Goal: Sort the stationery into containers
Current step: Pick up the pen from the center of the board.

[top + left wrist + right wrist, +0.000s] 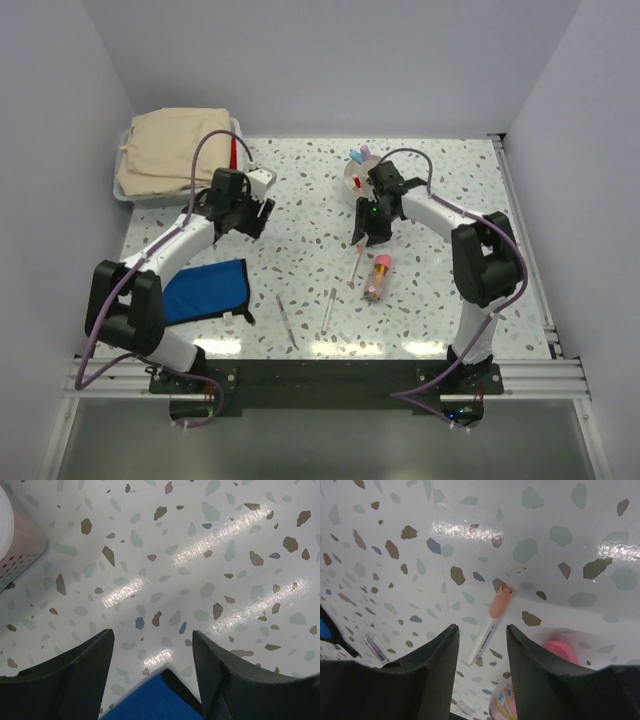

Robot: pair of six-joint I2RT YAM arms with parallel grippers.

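Back-left on the desk (pixel 310 190), the white bin (pixel 124 192) is mostly covered by a folded beige cloth (pixel 175 150). Only its rim and a red stick (pixel 235 150) at the right end show; other contents hidden. Blue pouch (pixel 205 290) lies flat front-left, its left part under the left arm. Left gripper (pixel 152 635): jaws spread, nothing between them, over bare desk just right of the bin. Its wrist view cuts the bin to a corner at the left edge; the blue patch at the bottom edge is the pouch. Right gripper (pixel 481 630): jaws likewise apart, holding nothing, just in front of the round white cup (pixel 352 178). The arm hides part of the cup; blue-capped sticks (pixel 354 156) poke over its far rim. Pink-red tube (pixel 378 278) lies front-right of this gripper, half hidden behind one finger and blurred in the wrist view. Salmon-capped pen (pixel 490 625) lies on the desk in line with the finger gap; contact not discernible. Silver pen (pixel 328 310) and a second silver pen (pixel 285 320) lie nearer the front edge, apart from both grippers.
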